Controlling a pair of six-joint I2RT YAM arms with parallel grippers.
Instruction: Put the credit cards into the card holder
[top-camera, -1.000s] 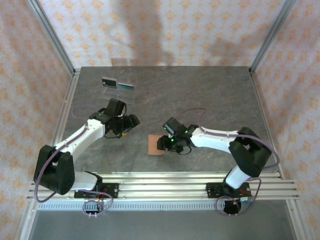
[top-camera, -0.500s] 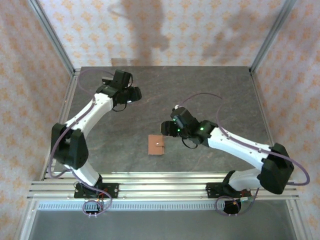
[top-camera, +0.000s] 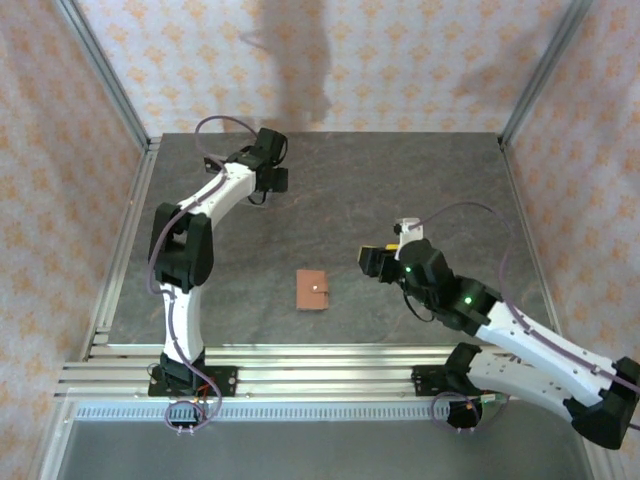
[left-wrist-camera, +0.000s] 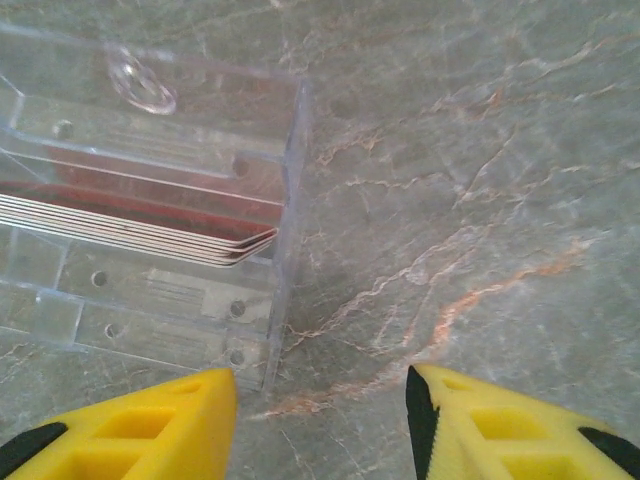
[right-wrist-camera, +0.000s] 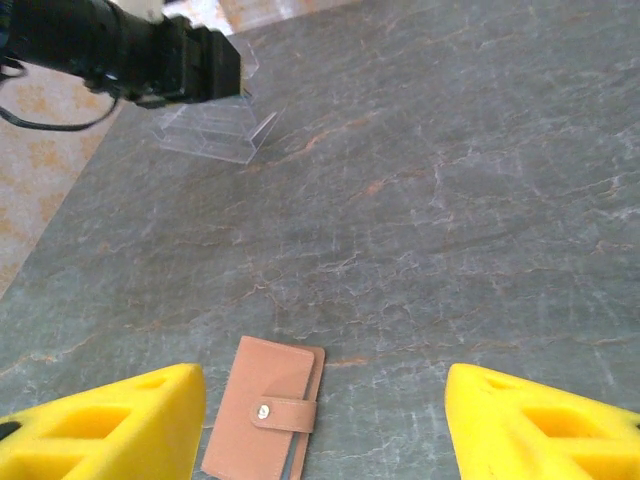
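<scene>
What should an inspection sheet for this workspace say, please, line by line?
Surface: grey veined tabletop, clean.
Job's things: credit cards stacked in a clear plastic stand at far left; brown card holder mid-table, strap snapped shut.
Clutter: nothing seen.
Grippers: left pincer open, empty, near the stand's corner; right pincer open, empty, apart from the card holder.
Cables: purple cables loop off both arms, touching no object.
Surroundings: patterned walls, metal frame.
</scene>
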